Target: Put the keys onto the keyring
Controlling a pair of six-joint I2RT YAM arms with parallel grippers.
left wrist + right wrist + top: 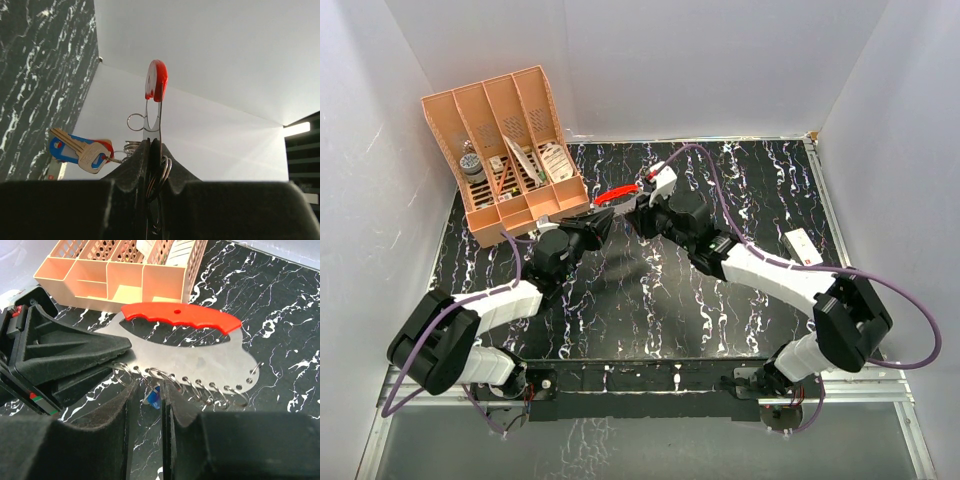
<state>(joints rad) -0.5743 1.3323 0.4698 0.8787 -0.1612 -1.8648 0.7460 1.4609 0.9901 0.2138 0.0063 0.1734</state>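
1. In the top view, the keyring (616, 195) is seen between the two arms, over the far part of the table (650, 320). It is a flat silver plate with a red grip. One end is pinched by the left gripper (603, 216). The other end points at the right gripper (640, 203). The keys are too small to be made out here.

2. In the left wrist view, the left gripper (151, 146) is shut tight on the thin edge of the keyring (156, 80). The plate's long side runs straight out from the fingertips. Small wire rings (135, 121) stick out to one side. The keys (82, 152) (one blue head, one red head) hang just beside the fingers, on that same side. Whether their little ring is already on the plate cannot be told.

3. In the right wrist view, the keyring (200, 357) lies crosswise just past the right gripper (149, 390). Its row of wire rings (200, 387) is on the edge nearest the fingertips. The right fingers are set narrow, with a small gap. A bit of the blue key (154, 399) is seen in that gap. Whether anything is pinched there cannot be told. A tray (115, 277) stands far behind.

4. The right arm is nearer to the rings and keys, so the threading is likely its job, with the plate held steady by the left.
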